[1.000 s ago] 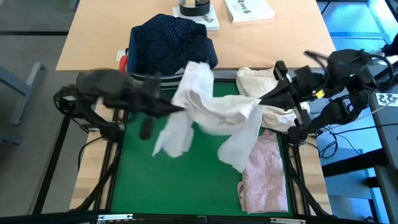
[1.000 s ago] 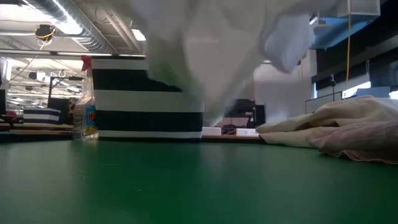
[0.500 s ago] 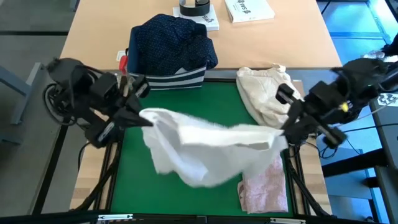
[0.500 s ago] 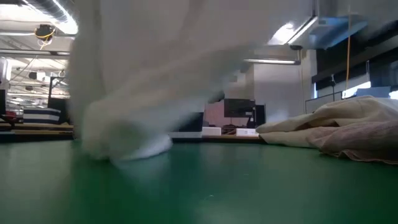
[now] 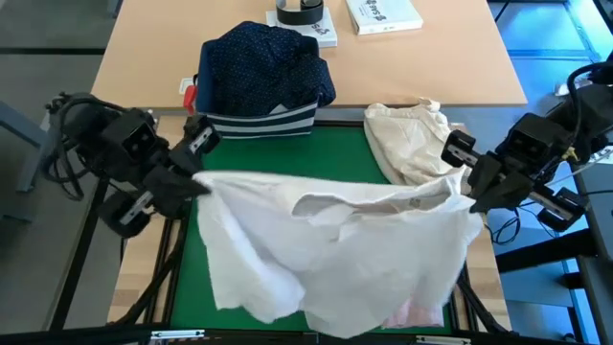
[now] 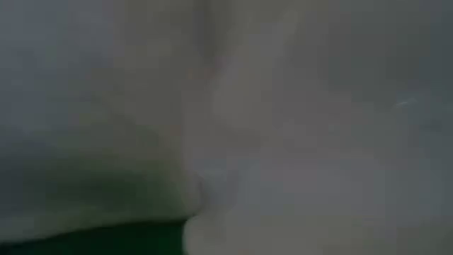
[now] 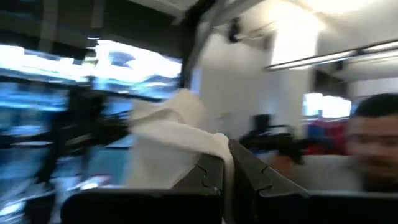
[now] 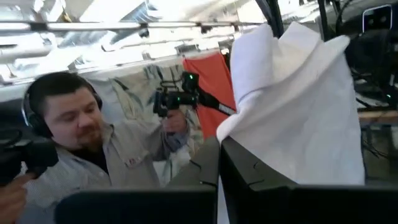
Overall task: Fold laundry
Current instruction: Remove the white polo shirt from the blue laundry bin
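Note:
The white shirt [image 5: 335,240] hangs spread wide over the green mat [image 5: 278,158], between my two grippers. My left gripper [image 5: 203,182] is shut on its left top corner above the mat's left edge. My right gripper [image 5: 471,188] is shut on its right top corner above the right edge. The shirt fills the low view [image 6: 283,106]. A strip of the pale pink top [image 5: 414,311] shows under the shirt's lower right. The navy white-dotted shirt [image 5: 263,57] lies heaped on the striped bin. My left gripper pinches a bunched top corner of the shirt [image 7: 208,146] between its two shut fingers, coming from the table's left and slanting upward. The cloth runs fairly taut toward the other gripper and hangs below. My right gripper pinches the opposite bunched top corner [image 8: 249,124] between its two shut fingers, coming from the table's right and slanting upward. The cloth stands up past the fingertips and hangs down; one layer or several, I cannot tell.
The navy bin with white stripes [image 5: 259,123] stands at the mat's far edge. A cream-beige cloth bundle [image 5: 407,139] lies at the far right of the mat. A book [image 5: 383,14] and a tape roll [image 5: 299,11] lie far back. A person [image 8: 81,149] holding controllers sits on the near side of the table.
Both grippers have moved apart and upward, the left toward the table's left edge, the right toward its right edge, each tipping up. The white shirt, bunched a second ago, has been spread wide between them, and its lower part now hangs over the pink top.

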